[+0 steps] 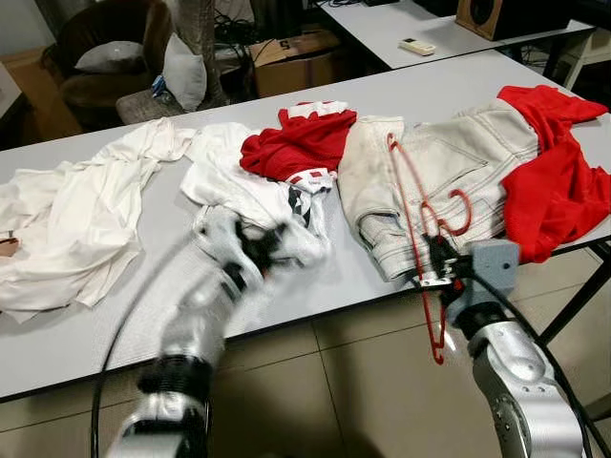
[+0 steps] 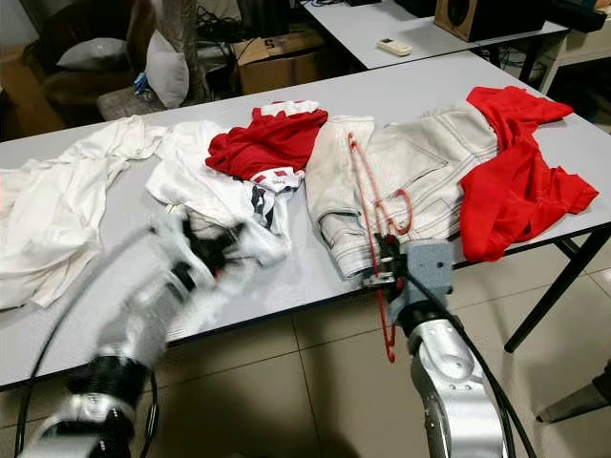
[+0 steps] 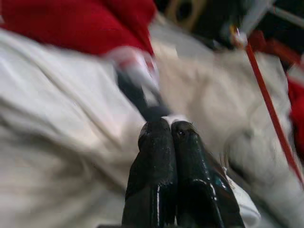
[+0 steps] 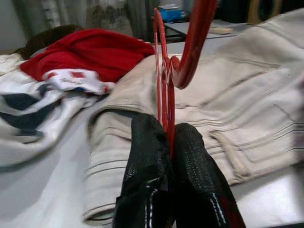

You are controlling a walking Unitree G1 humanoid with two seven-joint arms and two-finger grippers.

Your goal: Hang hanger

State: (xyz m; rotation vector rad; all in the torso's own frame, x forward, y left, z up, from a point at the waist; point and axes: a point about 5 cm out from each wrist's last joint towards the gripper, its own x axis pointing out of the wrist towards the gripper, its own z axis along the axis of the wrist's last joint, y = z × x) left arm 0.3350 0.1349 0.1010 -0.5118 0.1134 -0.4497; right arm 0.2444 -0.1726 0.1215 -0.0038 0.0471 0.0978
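Your right gripper [image 4: 170, 137] had its jaws clenched on the red hanger [image 1: 416, 205], whose frame ran ahead of them over the pale jeans [image 1: 449, 162]. Your left gripper [image 3: 171, 130], jaws pressed together, sat against the white shirt [image 1: 243, 196]. Best lift the hanger clear of the desk [image 1: 115, 334] without snagging cloth.

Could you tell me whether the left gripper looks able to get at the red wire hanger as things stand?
Probably yes: the left gripper sits on the white printed shirt, and only low cream denim jeans lie between it and the red wire hanger, already clamped by the right gripper.
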